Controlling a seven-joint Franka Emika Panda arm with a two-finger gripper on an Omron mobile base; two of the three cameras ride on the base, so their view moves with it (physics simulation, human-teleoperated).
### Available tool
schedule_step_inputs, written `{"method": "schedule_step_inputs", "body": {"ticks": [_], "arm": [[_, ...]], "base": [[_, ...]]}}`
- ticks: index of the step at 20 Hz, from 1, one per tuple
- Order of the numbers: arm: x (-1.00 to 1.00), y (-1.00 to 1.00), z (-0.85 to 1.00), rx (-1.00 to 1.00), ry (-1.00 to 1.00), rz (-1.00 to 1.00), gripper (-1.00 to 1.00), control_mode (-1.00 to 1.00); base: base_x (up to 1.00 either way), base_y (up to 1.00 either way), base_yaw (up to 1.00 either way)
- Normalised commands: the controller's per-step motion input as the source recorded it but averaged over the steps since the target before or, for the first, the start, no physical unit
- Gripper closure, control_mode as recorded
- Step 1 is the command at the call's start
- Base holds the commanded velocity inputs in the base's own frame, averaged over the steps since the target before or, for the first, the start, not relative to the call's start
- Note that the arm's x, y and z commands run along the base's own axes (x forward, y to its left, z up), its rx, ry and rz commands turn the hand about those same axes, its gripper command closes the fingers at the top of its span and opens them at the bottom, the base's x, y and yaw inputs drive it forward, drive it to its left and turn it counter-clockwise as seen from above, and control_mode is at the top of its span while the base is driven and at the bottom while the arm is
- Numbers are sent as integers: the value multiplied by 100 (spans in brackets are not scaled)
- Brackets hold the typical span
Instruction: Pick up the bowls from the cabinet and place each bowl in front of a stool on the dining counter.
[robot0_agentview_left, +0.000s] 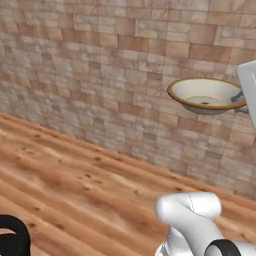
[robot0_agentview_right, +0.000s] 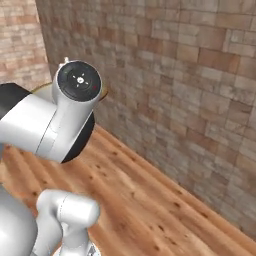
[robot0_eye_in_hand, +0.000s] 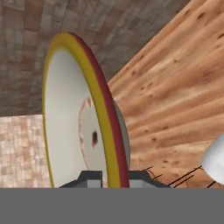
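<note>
End effector (robot0_eye_in_hand: 111, 177) is clamped on the rim of the cream bowl (robot0_agentview_left: 207, 95), one finger (robot0_eye_in_hand: 89, 178) inside the rim, the other outside. Bowl is held up in the air in front of the brick wall (robot0_agentview_left: 100, 65), well above the wood floor (robot0_agentview_left: 75, 190). It's roughly level in the left base view; the hand view shows it at a slant.

Looks like the carry leg: bowl out of the cabinet, on its way to the bench. No bench in sight, just part of a black stool (robot0_agentview_left: 12, 242) at the lower left.

To do it well:
- keep the bowl level and the wrist quiet while the base drives; it's an edge grip, so it can pivot
- keep the arm clear of the wall
- lower until the base touches before letting go, in front of a stool

Bowl looks empty: pale inside with a small dark mark at the centre.
</note>
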Motion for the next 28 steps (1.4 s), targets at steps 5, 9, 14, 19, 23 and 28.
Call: {"method": "schedule_step_inputs", "body": {"ticks": [5,9,14,19,23,28], "arm": [[0,0,0,0,0,0,100,100],[0,0,0,0,0,0,100,100],[0,0,0,0,0,0,100,100],[0,0,0,0,0,0,100,100],[0,0,0,0,0,0,100,100],[0,0,0,0,0,0,100,100]], "base": [[100,-5,57],[100,-4,59],[100,-4,59],[100,-10,56],[100,-22,52],[100,-31,54]]}}
